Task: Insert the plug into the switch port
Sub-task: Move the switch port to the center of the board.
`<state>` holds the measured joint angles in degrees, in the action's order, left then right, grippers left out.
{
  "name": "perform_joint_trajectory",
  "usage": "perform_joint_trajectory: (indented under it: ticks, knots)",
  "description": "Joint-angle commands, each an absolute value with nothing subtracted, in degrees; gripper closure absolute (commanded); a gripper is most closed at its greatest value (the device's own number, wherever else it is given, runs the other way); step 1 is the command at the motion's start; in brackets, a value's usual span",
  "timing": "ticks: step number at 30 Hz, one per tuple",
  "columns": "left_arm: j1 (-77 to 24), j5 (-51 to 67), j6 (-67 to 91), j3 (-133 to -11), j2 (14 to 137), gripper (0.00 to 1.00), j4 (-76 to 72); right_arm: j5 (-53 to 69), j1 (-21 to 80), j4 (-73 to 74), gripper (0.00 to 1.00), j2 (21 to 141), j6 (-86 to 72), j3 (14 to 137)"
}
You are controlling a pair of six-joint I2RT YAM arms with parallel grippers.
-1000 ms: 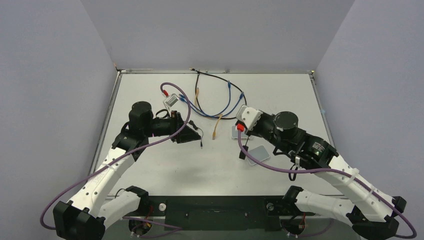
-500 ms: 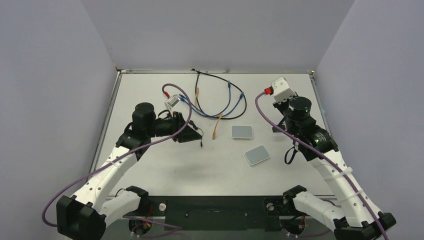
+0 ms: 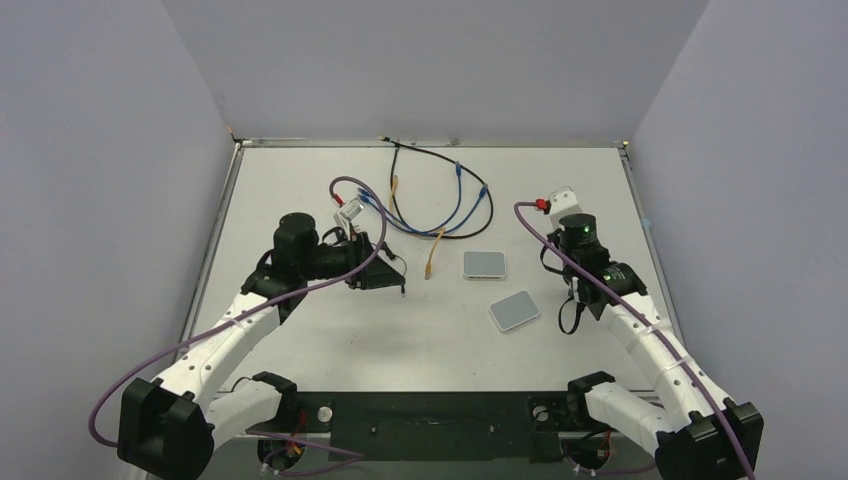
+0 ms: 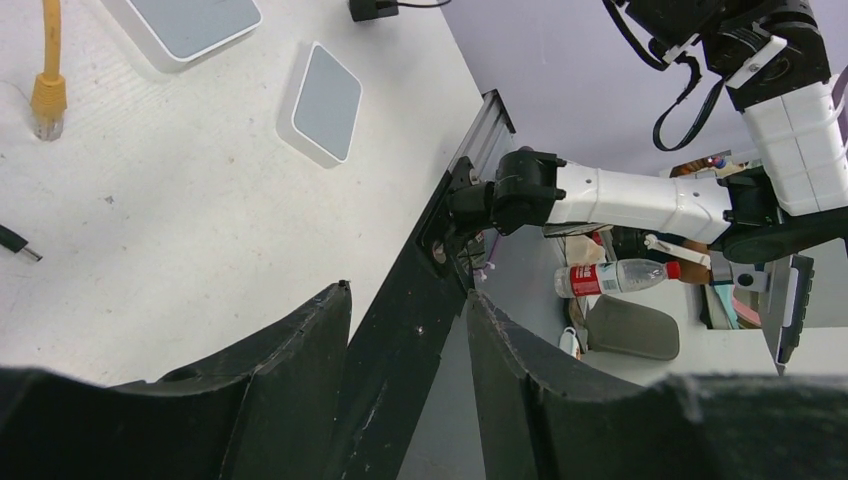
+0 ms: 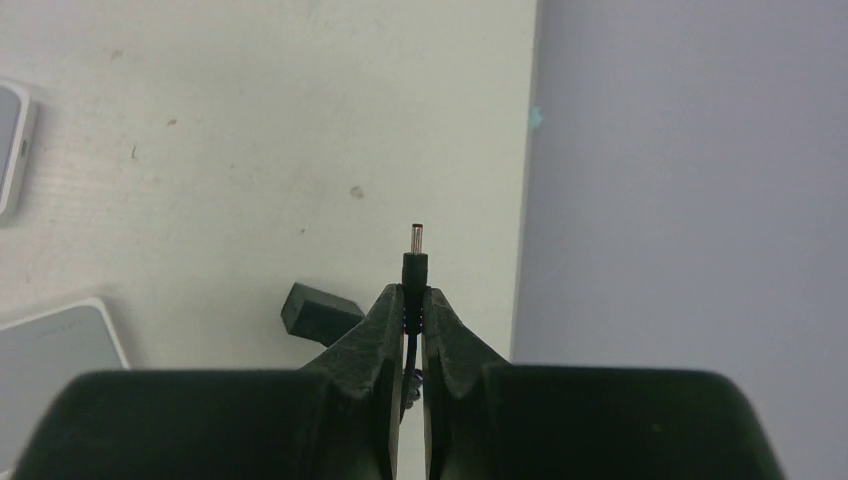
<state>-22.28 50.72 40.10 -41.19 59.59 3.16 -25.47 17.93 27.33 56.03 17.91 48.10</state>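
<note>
My right gripper (image 5: 414, 292) is shut on a thin black barrel plug (image 5: 415, 263). Its metal tip pokes out past the fingertips and hangs over bare table close to the right edge. Two flat white boxes with pale grey faces lie at mid-table, one farther (image 3: 484, 264) and one nearer (image 3: 514, 310). Both also show at the left edge of the right wrist view, well to the left of the plug. A small port slot shows on the farther box's edge. My left gripper (image 3: 385, 272) (image 4: 408, 292) is open and holds nothing, left of the boxes.
Black, blue and yellow cables (image 3: 440, 200) loop across the back of the table, with a yellow connector (image 4: 45, 100) lying loose. A black adapter block (image 5: 320, 313) lies just left of my right fingers. The table's right edge (image 5: 527, 200) and the wall are close.
My right arm has swung from over the farther box out to the right side of the table, plug still gripped. The left arm has shifted slightly nearer.
</note>
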Motion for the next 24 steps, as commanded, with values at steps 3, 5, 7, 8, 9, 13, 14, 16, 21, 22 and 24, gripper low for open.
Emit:
perform_joint_trajectory:
  ticks: [3, 5, 7, 8, 9, 13, 14, 16, 21, 22, 24]
  knots:
    - [-21.97, 49.98, 41.97, -40.30, 62.16, 0.56, -2.68, -16.97, 17.97, 32.45, 1.00, 58.22, 14.09, 47.01]
    - [-21.97, 49.67, 42.07, -39.97, 62.61, 0.56, -2.80, -13.57, 18.12, 33.53, 1.00, 60.78, 14.10, 47.23]
    - [-21.97, 49.32, 42.28, -39.60, 62.78, 0.56, -2.78, -11.39, 18.39, 34.16, 1.00, 63.46, 14.00, 47.42]
    - [-21.97, 49.22, 42.50, -39.49, 62.77, 0.56, -2.74, -10.62, 18.46, 34.38, 1.00, 64.47, 13.99, 47.44]
    - [-21.97, 49.09, 42.77, -39.21, 62.80, 0.56, -2.73, -10.41, 18.46, 34.42, 1.00, 66.35, 13.98, 47.57]
    - [-21.97, 48.73, 42.81, -38.52, 62.63, 0.56, -2.67, -8.90, 18.46, 34.03, 1.00, 72.07, 14.15, 48.16]
    - [-21.97, 48.44, 42.81, -38.46, 62.60, 0.56, -2.56, -8.49, 18.50, 33.93, 1.00, 72.99, 14.15, 48.25]
    - [-21.97, 48.46, 42.87, -38.23, 62.65, 0.56, -2.47, -7.44, 18.48, 33.85, 1.00, 75.55, 14.15, 48.63]
    - [-21.94, 48.24, 42.63, -37.56, 62.21, 0.56, -2.23, -2.61, 18.69, 35.39, 1.00, 80.13, 13.94, 49.82]
    - [-21.92, 48.09, 42.58, -37.40, 62.16, 0.56, -2.13, -2.05, 18.88, 35.76, 1.00, 81.09, 13.79, 50.18]
    - [-21.93, 47.97, 42.56, -37.29, 62.12, 0.56, -2.00, -1.07, 19.73, 36.52, 1.00, 82.59, 13.37, 50.68]
